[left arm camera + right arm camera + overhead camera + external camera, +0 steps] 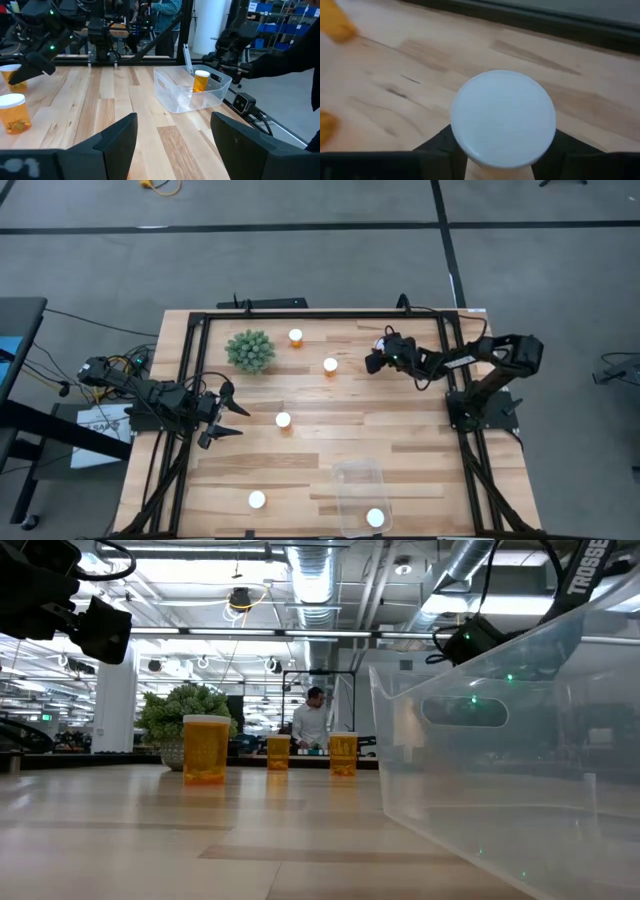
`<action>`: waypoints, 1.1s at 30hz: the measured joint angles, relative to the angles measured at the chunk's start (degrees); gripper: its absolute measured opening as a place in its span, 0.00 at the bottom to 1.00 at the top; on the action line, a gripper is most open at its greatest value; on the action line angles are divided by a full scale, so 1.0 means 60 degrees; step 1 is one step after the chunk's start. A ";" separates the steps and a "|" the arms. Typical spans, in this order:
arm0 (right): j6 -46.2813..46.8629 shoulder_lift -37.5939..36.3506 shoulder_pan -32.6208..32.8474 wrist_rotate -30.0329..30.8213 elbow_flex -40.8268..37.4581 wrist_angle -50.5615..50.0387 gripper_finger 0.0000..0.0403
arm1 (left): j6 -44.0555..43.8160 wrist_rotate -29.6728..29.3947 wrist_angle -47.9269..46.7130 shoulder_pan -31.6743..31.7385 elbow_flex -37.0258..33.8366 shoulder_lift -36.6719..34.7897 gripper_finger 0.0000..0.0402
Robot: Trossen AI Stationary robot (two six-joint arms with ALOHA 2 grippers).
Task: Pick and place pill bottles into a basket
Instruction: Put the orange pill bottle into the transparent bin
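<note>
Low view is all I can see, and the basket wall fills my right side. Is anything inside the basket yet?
Observer: Yes, one pill bottle stands inside the basket, toward one corner.
Operator: Where is the right gripper?
Observer: The right gripper is down at another bottle on the right side of the table, past the plant.
Operator: And the left one?
Observer: The left gripper is open and empty, above bare wood on the left side.
</note>
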 joint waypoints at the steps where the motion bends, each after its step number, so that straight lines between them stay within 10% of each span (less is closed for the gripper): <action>1: -0.0006 0.0000 0.0074 0.0000 0.0111 -0.0051 0.37 | -0.0001 0.0000 -0.0001 0.0001 0.0002 0.0000 0.60; 33: 0.1082 -0.3760 0.5905 -0.0178 0.5984 -0.7882 0.42 | 0.0000 0.0001 0.0001 0.0002 0.0002 0.0001 0.60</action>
